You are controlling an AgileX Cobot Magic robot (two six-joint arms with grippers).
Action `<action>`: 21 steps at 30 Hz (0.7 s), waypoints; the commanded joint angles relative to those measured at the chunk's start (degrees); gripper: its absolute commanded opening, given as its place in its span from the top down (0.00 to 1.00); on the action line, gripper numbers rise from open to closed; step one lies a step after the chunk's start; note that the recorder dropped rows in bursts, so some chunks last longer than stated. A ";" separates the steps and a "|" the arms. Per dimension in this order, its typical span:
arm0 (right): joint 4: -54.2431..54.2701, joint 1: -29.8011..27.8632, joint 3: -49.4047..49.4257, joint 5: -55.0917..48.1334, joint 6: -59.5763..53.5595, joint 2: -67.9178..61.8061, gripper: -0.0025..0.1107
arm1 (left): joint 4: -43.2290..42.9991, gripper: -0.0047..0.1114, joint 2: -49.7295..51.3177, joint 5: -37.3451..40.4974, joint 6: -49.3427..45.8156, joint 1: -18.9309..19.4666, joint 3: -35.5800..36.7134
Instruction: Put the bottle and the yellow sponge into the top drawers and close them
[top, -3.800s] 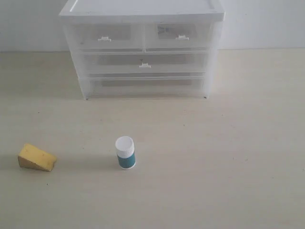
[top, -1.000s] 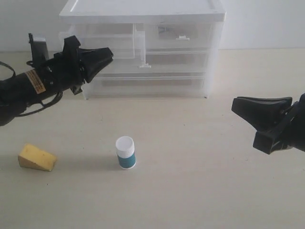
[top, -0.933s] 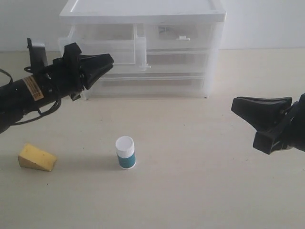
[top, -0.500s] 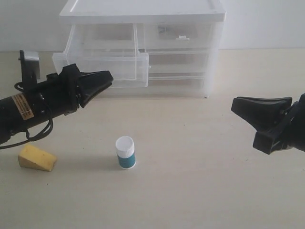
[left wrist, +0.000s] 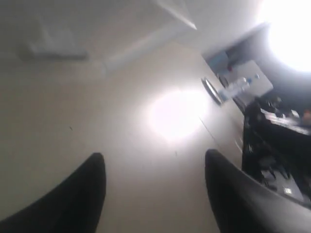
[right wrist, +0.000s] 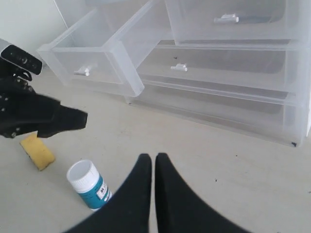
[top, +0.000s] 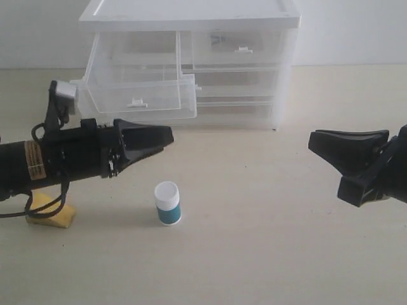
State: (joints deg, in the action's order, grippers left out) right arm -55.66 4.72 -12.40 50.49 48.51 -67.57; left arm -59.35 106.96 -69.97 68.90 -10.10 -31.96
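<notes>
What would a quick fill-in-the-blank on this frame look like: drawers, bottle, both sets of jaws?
1. In the exterior view, the open top drawer is the ___ of the two.
2. The bottle stands upright on the table and has a ___ cap.
3. The right gripper has its jaws ___.
4. The left gripper has its jaws ___.

Missing words: left; white; shut; open.
</notes>
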 commanded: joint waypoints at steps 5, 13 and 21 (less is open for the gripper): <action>-3.79 -0.23 -0.35 3.40 0.54 0.06 0.96 | -25.13 0.91 -1.64 0.01 7.88 -0.80 1.52; -6.78 6.15 -1.80 3.10 3.08 0.06 0.96 | -24.88 0.93 -23.97 0.01 3.47 -1.09 9.59; -5.85 37.15 -15.67 -25.21 7.52 -3.13 0.95 | -19.83 0.93 -61.70 20.81 7.28 2.95 9.48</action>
State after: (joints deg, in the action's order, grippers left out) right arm -62.02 32.32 -23.82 34.65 55.17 -68.52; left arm -80.18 56.51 -64.09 73.42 -8.55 -22.89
